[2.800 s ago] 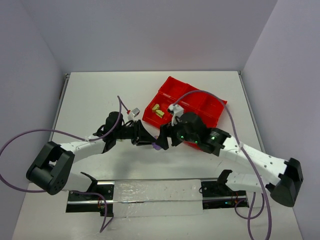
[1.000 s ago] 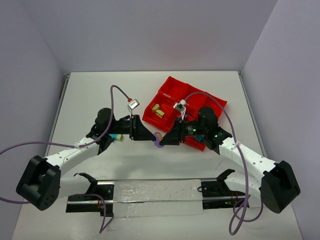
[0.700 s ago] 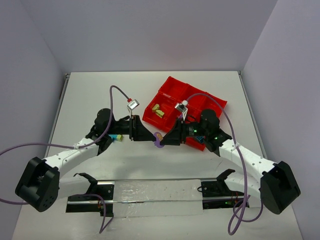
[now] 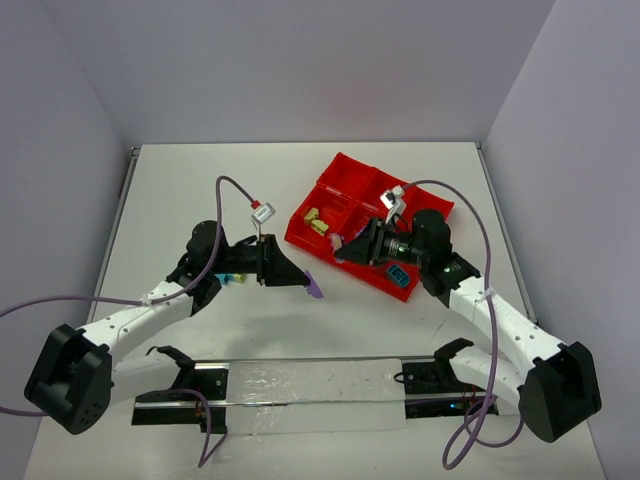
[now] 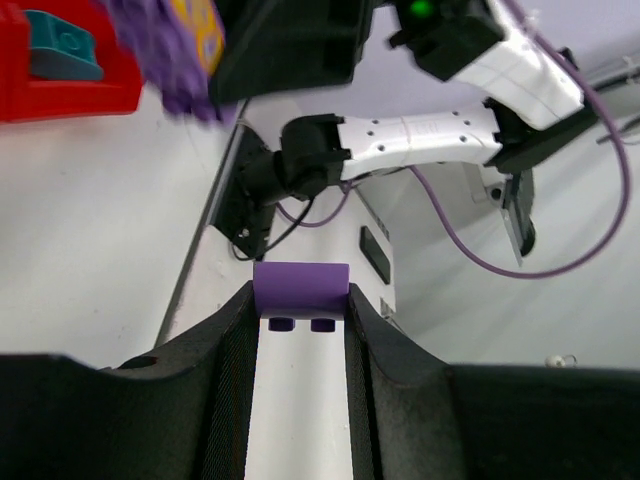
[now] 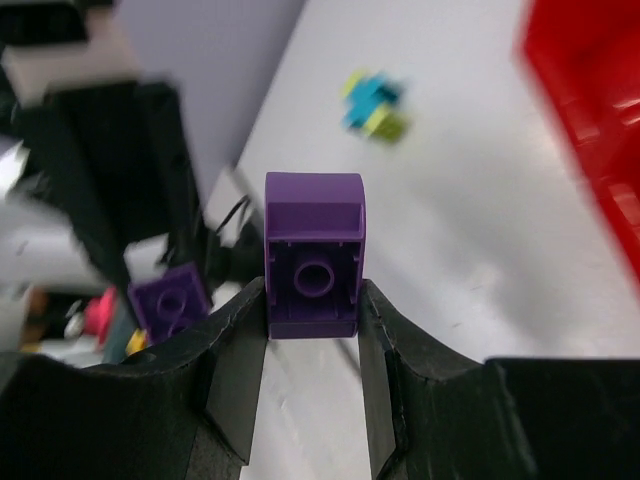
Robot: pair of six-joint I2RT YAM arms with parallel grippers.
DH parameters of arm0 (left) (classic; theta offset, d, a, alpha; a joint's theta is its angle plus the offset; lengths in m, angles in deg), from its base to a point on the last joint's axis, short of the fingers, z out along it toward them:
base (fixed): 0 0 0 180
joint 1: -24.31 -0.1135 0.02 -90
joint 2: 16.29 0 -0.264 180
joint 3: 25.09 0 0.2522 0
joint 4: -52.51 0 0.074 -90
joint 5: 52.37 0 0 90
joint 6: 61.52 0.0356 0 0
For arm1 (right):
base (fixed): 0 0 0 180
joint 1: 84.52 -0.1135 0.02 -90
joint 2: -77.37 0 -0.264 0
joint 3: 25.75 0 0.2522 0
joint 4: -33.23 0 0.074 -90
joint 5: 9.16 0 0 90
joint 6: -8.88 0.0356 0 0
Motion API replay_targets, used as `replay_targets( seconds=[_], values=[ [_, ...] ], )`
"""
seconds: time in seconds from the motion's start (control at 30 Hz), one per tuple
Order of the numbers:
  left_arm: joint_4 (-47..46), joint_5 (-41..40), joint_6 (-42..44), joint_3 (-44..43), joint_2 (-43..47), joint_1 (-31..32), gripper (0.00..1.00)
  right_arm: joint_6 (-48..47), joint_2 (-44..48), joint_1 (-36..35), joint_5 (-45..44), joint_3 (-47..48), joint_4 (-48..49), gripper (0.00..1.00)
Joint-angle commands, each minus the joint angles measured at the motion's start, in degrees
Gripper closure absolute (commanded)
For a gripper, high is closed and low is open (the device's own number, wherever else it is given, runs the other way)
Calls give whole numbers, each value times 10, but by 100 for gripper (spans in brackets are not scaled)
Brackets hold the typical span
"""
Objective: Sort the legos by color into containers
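My left gripper [image 4: 306, 283] is shut on a purple lego [image 4: 314, 288] high above the table, left of the red tray [image 4: 432, 212]. In the left wrist view that purple lego [image 5: 300, 289] sits clamped at the fingertips [image 5: 237, 330]. My right gripper [image 4: 343, 248] hovers at the tray's near-left edge, shut on a second purple lego [image 6: 315, 255]. Pale yellow legos [image 4: 315, 220] lie in the tray's left container. A teal lego [image 4: 400, 277] rests in a near container. A teal-and-yellow stack [image 4: 233, 275] lies on the table beside the left arm.
The same teal-and-yellow stack [image 6: 375, 105] shows blurred in the right wrist view, with the tray's red wall [image 6: 590, 120] at the right. A metal rail [image 4: 310, 390] runs along the near table edge. Purple cables loop over both arms.
The grippers were tip to tip on one joined purple piece. They have separated: the right gripper drew back toward the tray with one purple lego, the left kept the other.
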Motion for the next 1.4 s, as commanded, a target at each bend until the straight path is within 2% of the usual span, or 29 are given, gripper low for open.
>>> replay_targets(
  seconds=[0.0,0.03,0.23,0.4,0.57,0.63,0.7,0.8,0.87,0.97,1.07,1.37],
  values=[
    [83,-64,49,-27,25,-13,100,-76,4,3,-265,79,-192,100],
    [80,-68,44,-25,26,-17,100,-83,-3,3,-308,86,-212,100],
    [132,-135,58,-47,22,-23,100,-107,-78,0,-405,137,-262,100],
    [181,-162,78,-71,14,-23,100,-121,-151,-2,-404,170,-249,100],
    [209,-184,79,-97,-4,-23,100,-128,-220,-4,-393,205,-229,91],
    [218,-193,79,-109,-19,-23,100,-132,-245,-5,-390,222,-229,83],
    [225,-197,77,-124,-33,-23,100,-132,-265,-5,-393,235,-234,56],
    [226,-200,74,-140,-53,-23,100,-136,-282,-6,-398,252,-244,25],
    [227,-208,72,-150,-65,-23,100,-138,-287,-6,-401,264,-248,15],
    [246,-221,75,-173,-86,-22,100,-141,-275,-6,-405,276,-261,10],
    [256,-226,80,-197,-108,-21,100,-143,-248,-5,-419,280,-281,10],
    [321,-299,107,-335,-247,28,100,-126,-17,3,-536,216,-370,9]
  ],
)
